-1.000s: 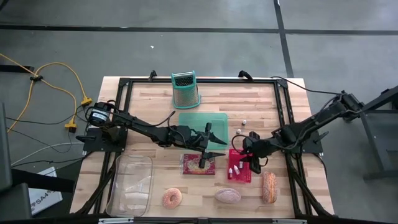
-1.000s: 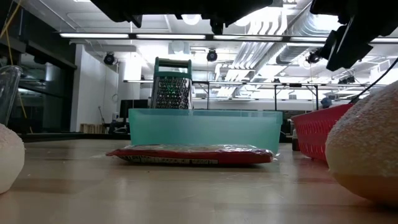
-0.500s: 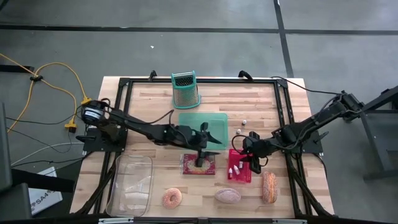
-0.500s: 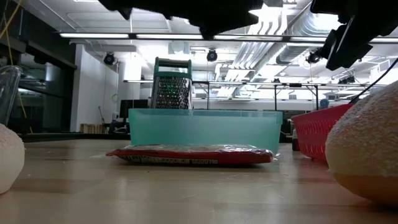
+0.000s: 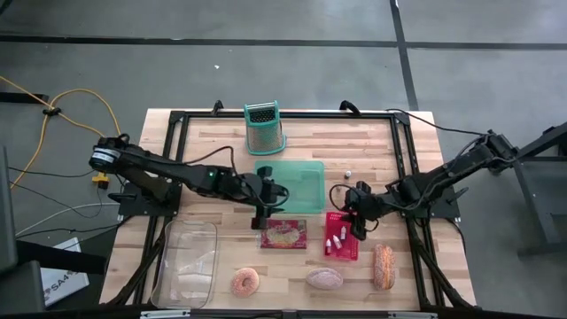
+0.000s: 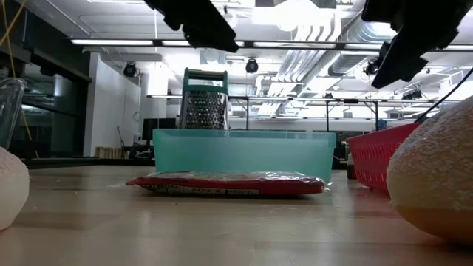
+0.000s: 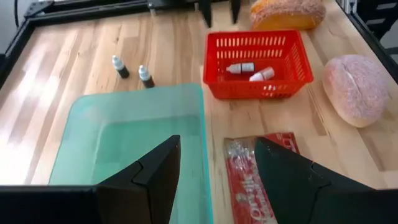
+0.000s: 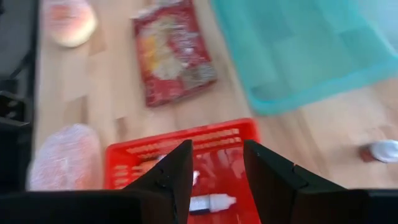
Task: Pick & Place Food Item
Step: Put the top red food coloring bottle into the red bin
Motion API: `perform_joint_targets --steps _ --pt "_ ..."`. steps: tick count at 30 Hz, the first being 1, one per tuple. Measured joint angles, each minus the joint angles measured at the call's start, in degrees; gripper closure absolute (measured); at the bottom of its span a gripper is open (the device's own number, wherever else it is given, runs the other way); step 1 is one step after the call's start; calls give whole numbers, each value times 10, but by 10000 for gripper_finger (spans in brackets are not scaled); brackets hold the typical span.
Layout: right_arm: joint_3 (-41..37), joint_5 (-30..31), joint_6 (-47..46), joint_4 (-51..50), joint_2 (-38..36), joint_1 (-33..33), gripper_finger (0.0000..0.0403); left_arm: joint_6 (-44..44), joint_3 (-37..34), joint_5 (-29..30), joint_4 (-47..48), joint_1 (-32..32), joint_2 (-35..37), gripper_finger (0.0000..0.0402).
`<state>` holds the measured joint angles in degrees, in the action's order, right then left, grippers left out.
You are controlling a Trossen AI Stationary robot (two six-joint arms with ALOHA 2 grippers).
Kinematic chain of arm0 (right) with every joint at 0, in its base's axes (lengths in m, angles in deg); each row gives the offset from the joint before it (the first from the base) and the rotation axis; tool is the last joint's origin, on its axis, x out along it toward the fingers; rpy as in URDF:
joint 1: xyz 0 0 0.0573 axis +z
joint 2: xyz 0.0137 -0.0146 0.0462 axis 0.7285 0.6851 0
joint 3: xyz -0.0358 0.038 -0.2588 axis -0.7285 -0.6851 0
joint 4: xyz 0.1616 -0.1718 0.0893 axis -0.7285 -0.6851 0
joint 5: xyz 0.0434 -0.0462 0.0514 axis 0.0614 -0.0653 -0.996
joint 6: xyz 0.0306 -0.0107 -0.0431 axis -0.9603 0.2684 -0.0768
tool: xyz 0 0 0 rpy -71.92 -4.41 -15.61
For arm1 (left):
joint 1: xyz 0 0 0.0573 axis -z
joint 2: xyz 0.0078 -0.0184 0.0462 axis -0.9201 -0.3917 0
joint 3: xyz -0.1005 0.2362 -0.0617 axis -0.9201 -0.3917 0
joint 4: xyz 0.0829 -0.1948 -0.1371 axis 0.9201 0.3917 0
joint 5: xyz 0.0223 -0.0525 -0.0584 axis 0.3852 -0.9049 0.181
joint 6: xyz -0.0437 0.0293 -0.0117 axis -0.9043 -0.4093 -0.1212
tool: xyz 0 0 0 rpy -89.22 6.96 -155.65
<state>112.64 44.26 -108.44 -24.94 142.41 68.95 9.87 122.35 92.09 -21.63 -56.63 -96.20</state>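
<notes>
My left gripper (image 5: 268, 211), fingers parted and empty, hovers at frame centre above the flat red food packet (image 5: 283, 235); my right gripper (image 5: 360, 227), fingers also parted, holds nothing over the red plastic basket (image 5: 341, 252).

Box grater (image 5: 264, 128) (upright), yellow cable (image 5: 75, 111)

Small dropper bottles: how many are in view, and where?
5: three bottles lie in the red basket; two dark-capped ones stand on the table beyond the teal bin. None seem hidden.
</notes>
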Motion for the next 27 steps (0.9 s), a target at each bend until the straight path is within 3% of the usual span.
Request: perform_joint_targets --steps 9,16,27 --pt "0 -17 14 -78 0 -109 273 -1 0 0 3 0 2 203" --pt "0 -32 69 -98 0 -181 273 -19 0 0 -6 0 2 203" --pt "0 -78 58 -104 0 -267 273 -21 0 -1 -32 0 2 203"
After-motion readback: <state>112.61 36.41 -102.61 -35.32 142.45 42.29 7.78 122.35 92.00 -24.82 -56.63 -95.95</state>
